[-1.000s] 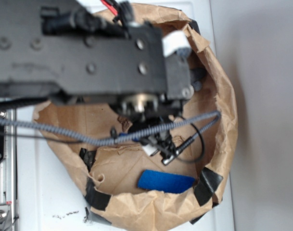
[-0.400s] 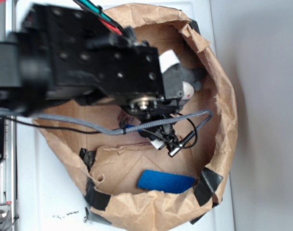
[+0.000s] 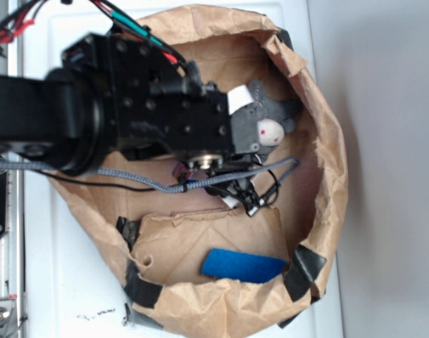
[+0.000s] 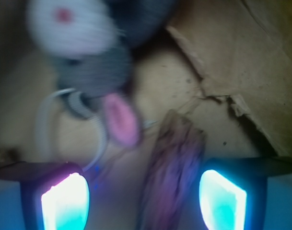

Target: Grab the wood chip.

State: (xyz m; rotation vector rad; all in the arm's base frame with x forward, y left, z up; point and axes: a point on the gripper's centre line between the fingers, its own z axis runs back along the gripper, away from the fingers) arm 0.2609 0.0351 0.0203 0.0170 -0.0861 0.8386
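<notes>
wrist view: your gripper stands wide open and holds nothing, its two lit fingertips at 7 and 5 o'clock. the wood chip lies lengthwise between them, nearer the 5 o'clock pad, so a closing stroke would likely meet its flat sides. the grey plush mouse sits at 11 o'clock, its pink ear just beside the chip. exterior view: the arm hides the chip inside the paper bag; the blue sponge lies at 6 o'clock, well apart.
</notes>
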